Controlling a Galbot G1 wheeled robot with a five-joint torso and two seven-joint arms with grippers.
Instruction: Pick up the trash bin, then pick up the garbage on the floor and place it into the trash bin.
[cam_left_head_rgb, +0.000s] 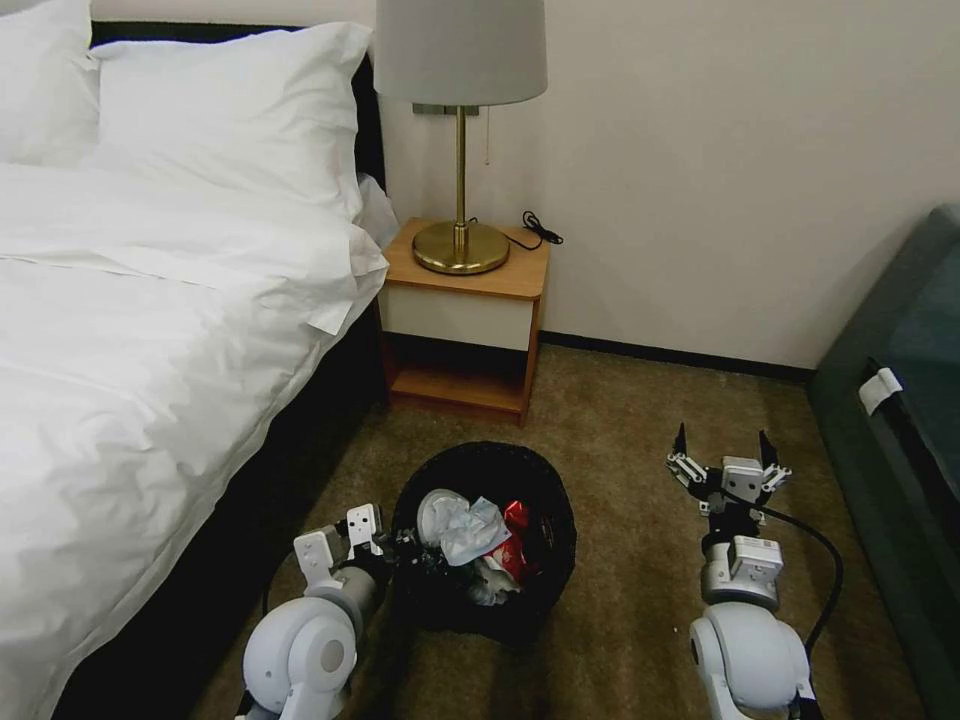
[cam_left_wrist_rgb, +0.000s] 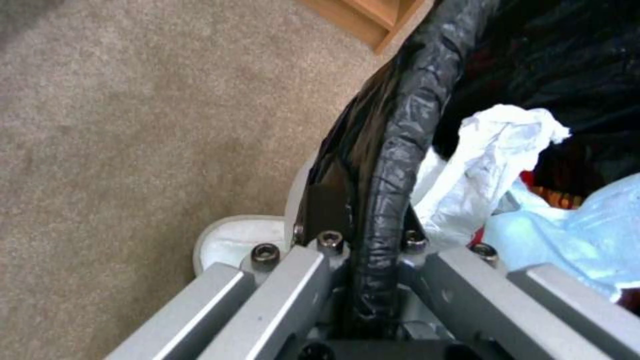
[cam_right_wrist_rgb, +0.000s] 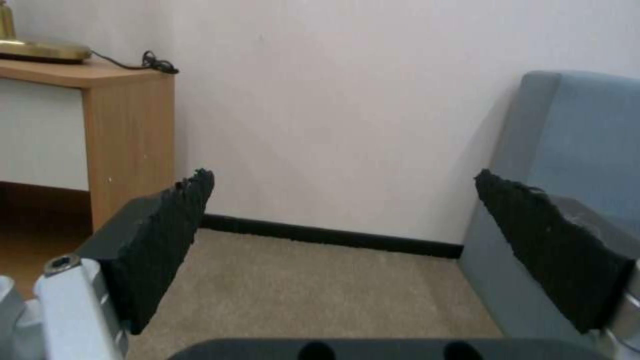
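Note:
The black trash bin (cam_left_head_rgb: 530, 468) is on the carpet just in front of me, lined with a black bag. Inside it lies garbage: white crumpled tissues (cam_left_head_rgb: 460, 525) and a red packet (cam_left_head_rgb: 516, 542). My left gripper (cam_left_head_rgb: 397, 547) is shut on the bin's near-left rim. The left wrist view shows that bag-wrapped rim (cam_left_wrist_rgb: 400, 150) pinched in my left gripper (cam_left_wrist_rgb: 370, 227), with a white tissue (cam_left_wrist_rgb: 490, 160) beside it. I cannot tell whether the bin is off the floor. My right gripper (cam_left_head_rgb: 725, 452) hangs open over bare carpet right of the bin. Its black pads (cam_right_wrist_rgb: 167, 240) stand wide apart in the right wrist view.
A white bed (cam_left_head_rgb: 150, 330) fills the left side. A wooden nightstand (cam_left_head_rgb: 465, 320) with a brass lamp (cam_left_head_rgb: 460, 235) stands against the wall beyond the bin. A grey-blue sofa (cam_left_head_rgb: 900, 420) lines the right. Open carpet (cam_left_head_rgb: 620, 430) lies between them.

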